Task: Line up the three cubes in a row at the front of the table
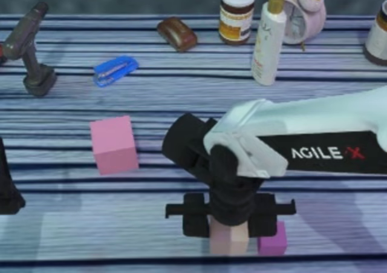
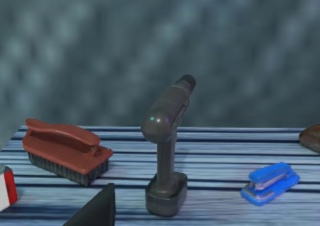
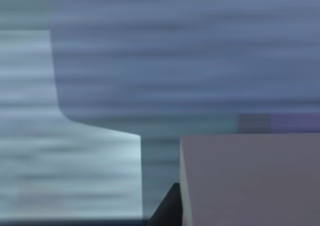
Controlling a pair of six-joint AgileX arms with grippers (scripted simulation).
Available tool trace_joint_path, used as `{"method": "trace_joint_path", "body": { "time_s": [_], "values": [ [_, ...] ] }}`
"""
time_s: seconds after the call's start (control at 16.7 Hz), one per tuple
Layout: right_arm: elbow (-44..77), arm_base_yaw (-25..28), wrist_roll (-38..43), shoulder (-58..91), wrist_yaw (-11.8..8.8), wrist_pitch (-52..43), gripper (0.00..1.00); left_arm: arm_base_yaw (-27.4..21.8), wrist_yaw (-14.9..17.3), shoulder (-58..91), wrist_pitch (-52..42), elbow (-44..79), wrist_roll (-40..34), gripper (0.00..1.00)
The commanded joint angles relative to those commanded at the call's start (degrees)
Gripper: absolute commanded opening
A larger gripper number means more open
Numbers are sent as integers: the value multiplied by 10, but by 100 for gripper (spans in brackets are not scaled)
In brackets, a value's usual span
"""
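while right gripper point(image 1: 228, 223) sits clamped around peach cube point(image 1: 228, 240), seated beside purple cube point(image 1: 273, 239); pink cube point(image 1: 113, 144) left at ten o'clock.

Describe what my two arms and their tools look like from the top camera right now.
The right arm has a glossy white shell with a black panel reading AGILEX in white, the X in red. Its wrist is black, ending in a black tool with a wide crossbar. Of the left arm, only a black piece shows at the table's left edge. No cables are visible.
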Motion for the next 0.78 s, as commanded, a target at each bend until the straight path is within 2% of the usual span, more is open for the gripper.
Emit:
{"method": "trace_joint_path", "body": {
  "time_s": [0.78],
  "values": [
    [0, 0, 0, 0, 0, 0, 98, 0, 0, 0, 0, 0, 0, 100]
  ]
}}
